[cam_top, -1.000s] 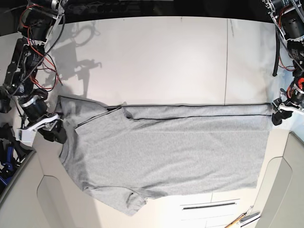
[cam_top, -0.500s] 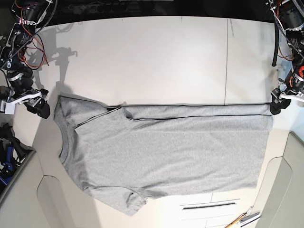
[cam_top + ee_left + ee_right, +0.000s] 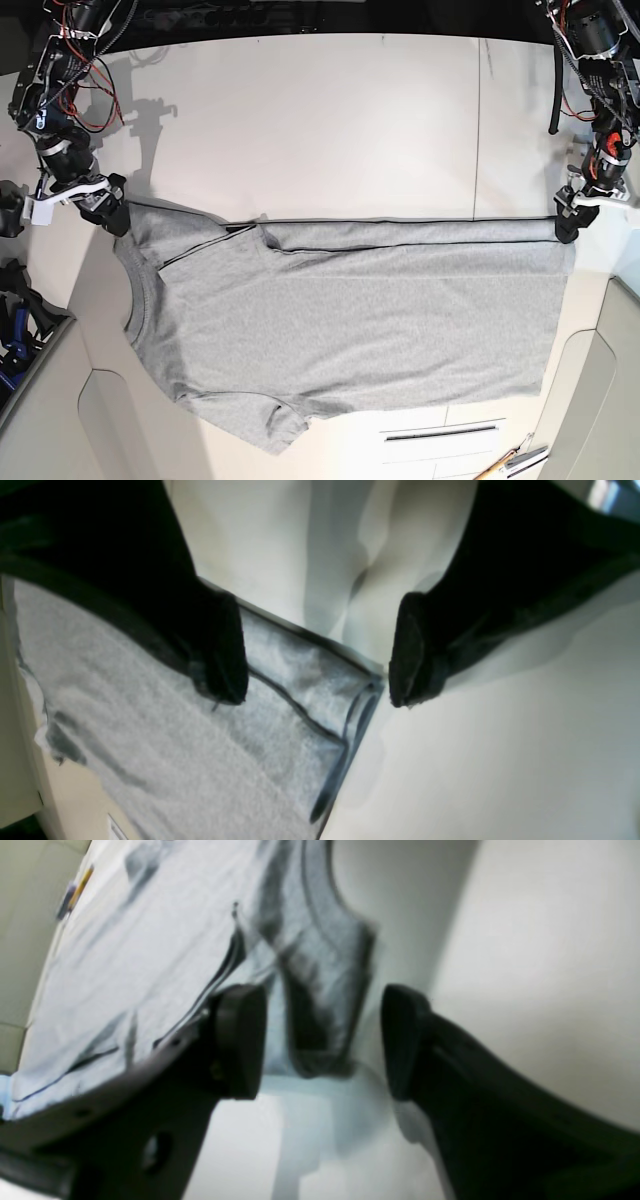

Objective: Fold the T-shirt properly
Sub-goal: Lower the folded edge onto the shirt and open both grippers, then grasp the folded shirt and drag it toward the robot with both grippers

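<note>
T-shirt (image 3: 350,320) is being shown in the base view lying flat on the bench (image 3: 330,130), collar toward that view's left, hem toward its right, with the far long side already turned over into a narrow band. The right end effector (image 3: 108,208) is being held at the folded shoulder corner, the left end effector (image 3: 568,226) at the folded hem corner; from this height it cannot be told whether either is open. The step in hand is judged to be the taking of both far corners for the next lengthwise fold. Pens are being cut off at the bottom edge.

In the left wrist view the left end effector (image 3: 317,672) is being held with its jaws apart, straddling the T-shirt (image 3: 175,760) corner; one pad is hanging over the cloth, the other over bare bench (image 3: 500,760). Contact cannot be made out.

In the right wrist view the right end effector (image 3: 320,1040) is likewise being held apart, with the blurred sleeve corner of the T-shirt (image 3: 320,965) lying beyond the gap. A lowering and closing on both layers is judged to be called for next. No lettering is being shown in any view.
</note>
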You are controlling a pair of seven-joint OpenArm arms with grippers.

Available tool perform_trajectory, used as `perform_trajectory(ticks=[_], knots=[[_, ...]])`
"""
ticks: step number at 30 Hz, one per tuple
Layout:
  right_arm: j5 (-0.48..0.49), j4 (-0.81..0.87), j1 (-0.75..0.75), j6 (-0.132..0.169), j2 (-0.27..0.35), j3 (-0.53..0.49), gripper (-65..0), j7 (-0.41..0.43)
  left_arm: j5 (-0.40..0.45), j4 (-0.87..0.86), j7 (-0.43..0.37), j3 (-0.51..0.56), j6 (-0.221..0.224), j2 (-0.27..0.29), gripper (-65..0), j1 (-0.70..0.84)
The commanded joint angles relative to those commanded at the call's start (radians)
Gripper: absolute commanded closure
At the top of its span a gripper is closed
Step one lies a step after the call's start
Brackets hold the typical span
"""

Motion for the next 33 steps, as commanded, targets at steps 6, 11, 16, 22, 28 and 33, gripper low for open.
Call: perform_trajectory(ticks=[6,11,16,22,28,33], knots=[[-0.053,-0.002,0.001,-0.034,-0.040,-0.050,-36.1,0.041,0.021,0.000,-0.046,0.067,0.008,0.007,-47.4,-0.001],[-0.053,-0.002,0.001,-0.034,-0.058,-0.050,-36.1,0.045,0.056,0.000,-0.058,0.077,0.014,0.036,-47.4,0.000],[-0.061,-0.034,0.013,-0.034,-0.058,-0.050,-36.1,0.059,0.055,0.000,-0.051,0.077,0.054,0.045,-47.4,0.000],[-0.060,-0.189,0.072,-0.032,-0.058,-0.050,-36.0,0.089,0.055,0.000,-0.051,0.077,0.088,0.047,-47.0,0.000],[-0.061,-0.219,0.112,-0.011,-0.072,-0.050,-30.0,0.087,0.055,0.000,-0.047,0.077,0.088,0.047,-16.5,0.000],[-0.060,-0.219,0.120,0.009,-0.077,-0.054,-9.8,0.085,0.055,0.000,-0.044,0.077,0.052,0.046,0.0,-0.006]])
